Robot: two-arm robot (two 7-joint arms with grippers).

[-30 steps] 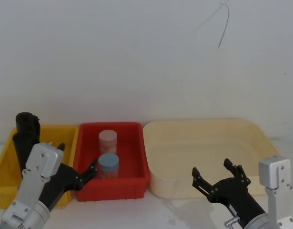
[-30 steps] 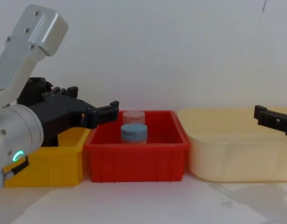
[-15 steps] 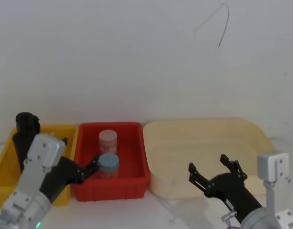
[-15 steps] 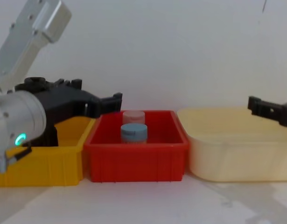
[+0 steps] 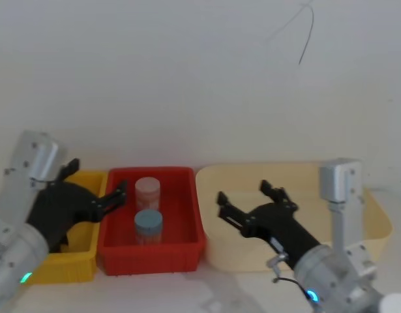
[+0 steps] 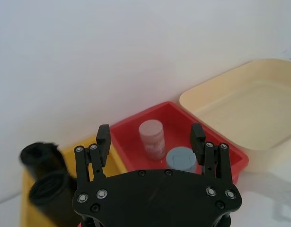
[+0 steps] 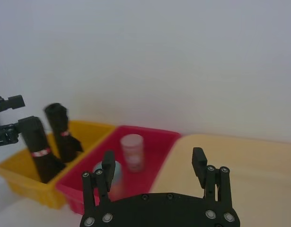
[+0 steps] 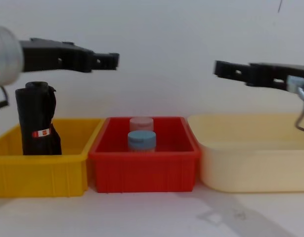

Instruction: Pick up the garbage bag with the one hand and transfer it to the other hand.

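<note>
Black garbage bag (image 8: 37, 118): one in chest view, two via R wrist; L gripper (image 5: 98, 177), R gripper (image 5: 242, 191) spread.

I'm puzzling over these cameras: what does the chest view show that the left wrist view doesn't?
The chest view adds the right gripper above the cream tub, and the garbage bag's red-and-white label. The left wrist view adds the tub's floor, and two separate black rolls end-on. Shared: the open left gripper, the red bin, the pink jar, the blue-lidded jar.
</note>
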